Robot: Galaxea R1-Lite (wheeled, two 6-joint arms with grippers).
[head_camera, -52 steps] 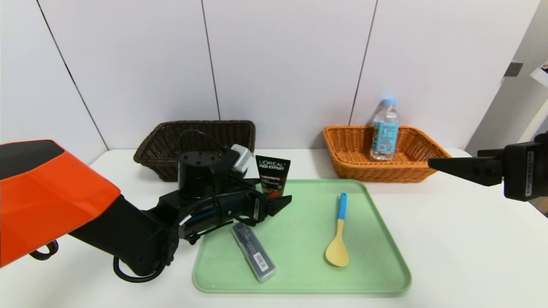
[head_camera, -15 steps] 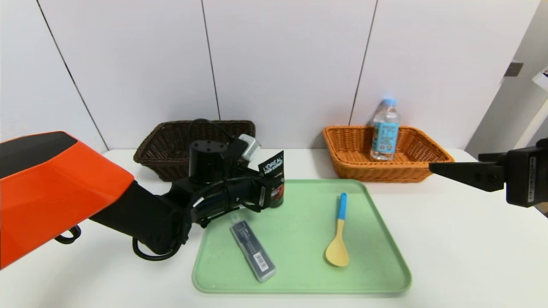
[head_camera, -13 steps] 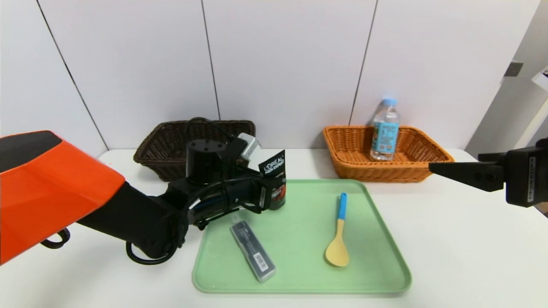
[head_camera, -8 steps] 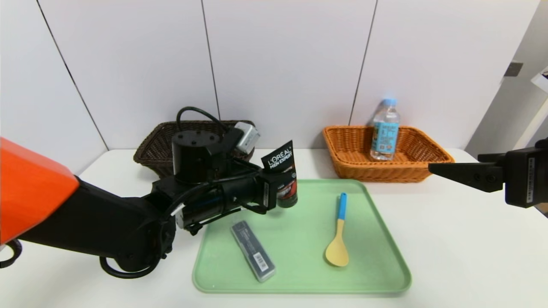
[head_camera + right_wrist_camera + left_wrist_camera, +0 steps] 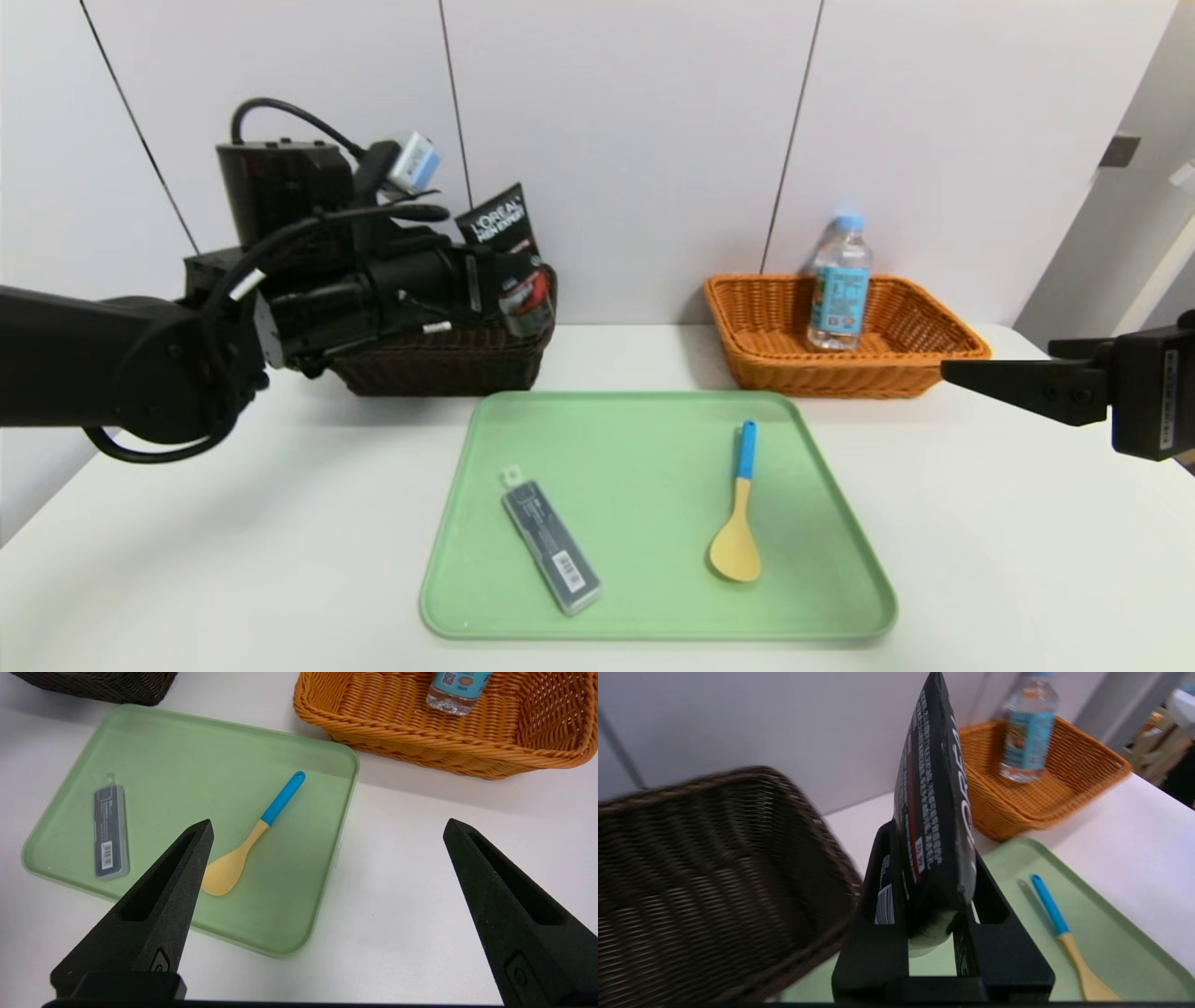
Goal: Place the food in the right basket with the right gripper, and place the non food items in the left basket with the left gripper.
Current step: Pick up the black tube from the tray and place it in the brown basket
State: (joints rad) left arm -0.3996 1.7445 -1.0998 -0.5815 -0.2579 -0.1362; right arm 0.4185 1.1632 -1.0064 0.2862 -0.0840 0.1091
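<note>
- Head view: the tube (image 5: 509, 261) is held upright, cap down, by the left end effector (image 5: 495, 280), raised in front of the brown basket's (image 5: 439, 364) right end — not yet over its middle. The right end effector (image 5: 1004, 383) is parked at the right, well apart.
- Left wrist view: the tube (image 5: 934, 812) is pinched low, near its cap (image 5: 924, 945), where it is judged stiffest — the flat body looks soft and light.
- Right wrist view: the right end effector (image 5: 327, 858) is spread wide and empty above the bench (image 5: 420, 882).

"L'ORÉAL MEN EXPERT" on black tube (image 5: 509, 252)
</note>
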